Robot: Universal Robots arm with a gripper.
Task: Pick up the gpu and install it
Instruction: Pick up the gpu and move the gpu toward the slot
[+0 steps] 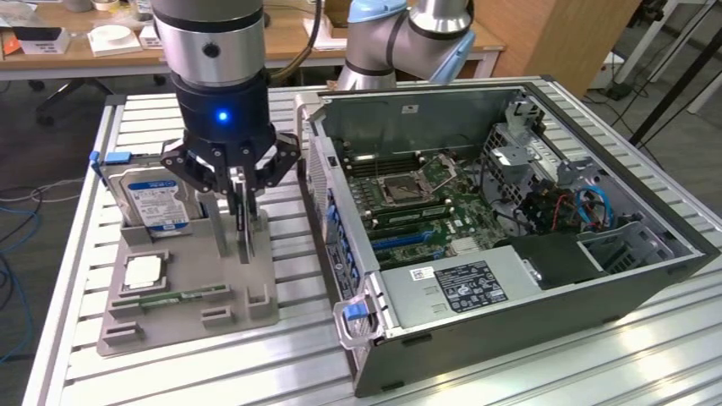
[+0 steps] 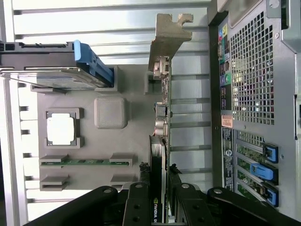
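Your fingers [image 2: 138,207] are squeezing the gpu [image 2: 161,117] by its top edge. The card is standing upright at the gray holder [image 2: 127,89] on the desk [image 1: 564,372], between the hard drive [image 1: 155,199] and the computer case [image 1: 631,279]. Try lifting straight up and slowly, so it is not tilting or catching.

The arm [image 1: 210,51] stands vertical, wrist pointing down, near the table [image 1: 79,254] edge at the exterior view's left. The gripper [image 1: 240,207] is clamped on the gpu [image 2: 162,94].

Robotics lab: a robot arm [image 1: 215,51] is hanging over a slotted aluminium table [image 1: 631,368] that is carrying an opened computer case [image 1: 564,326], with cluttered wooden desks [image 1: 79,61] standing behind.
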